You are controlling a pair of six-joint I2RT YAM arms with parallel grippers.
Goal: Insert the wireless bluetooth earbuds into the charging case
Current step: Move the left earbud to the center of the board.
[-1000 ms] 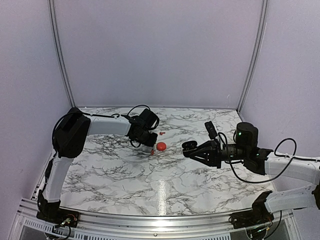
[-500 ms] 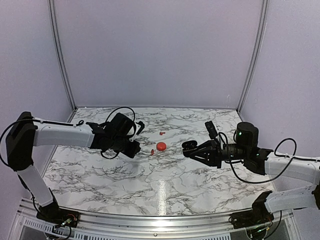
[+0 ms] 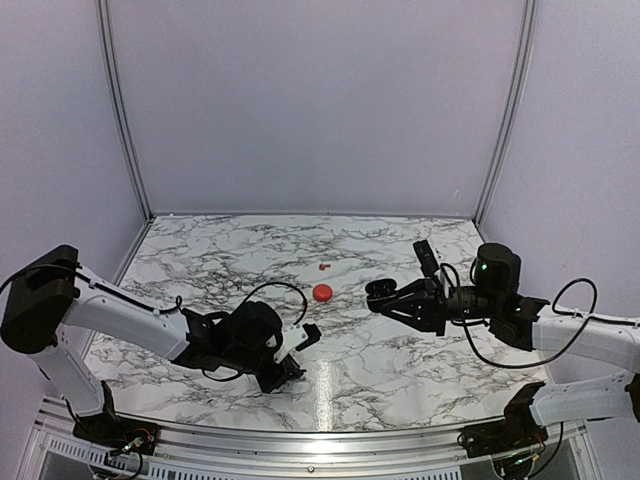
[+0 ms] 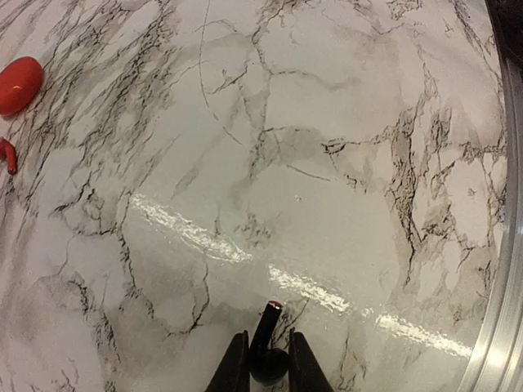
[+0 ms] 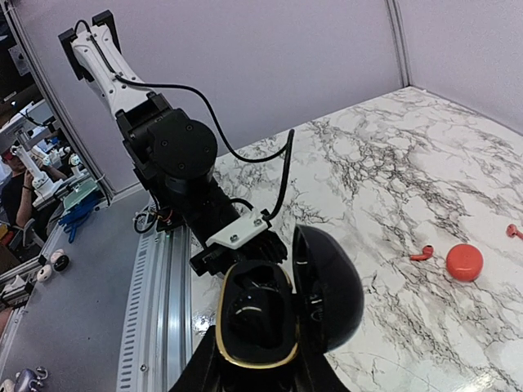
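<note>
My left gripper [image 4: 267, 338] is shut on a black earbud [image 4: 274, 317], whose stem points forward just above the marble. In the top view the left gripper [image 3: 308, 334] is near the table's front centre. My right gripper [image 3: 388, 298] is shut on the oval black charging case [image 5: 253, 327] and holds it above the table with the lid [image 5: 331, 286] open. The left gripper's fingers [image 5: 263, 247] are just behind the case in the right wrist view. The round red case [image 3: 322, 292] lies mid-table, with one red earbud [image 5: 422, 253] beside it and another [image 3: 322, 267] behind it.
The metal rail [image 4: 500, 269] runs along the table's near edge, close to the left gripper. Purple booth walls [image 3: 320, 110] close off the back and sides. The left arm's black cable [image 3: 270, 290] loops above the marble table [image 3: 200, 270].
The left arm has swung from beside the red case back toward the near edge and centre. The right arm with the open black case has barely moved.
</note>
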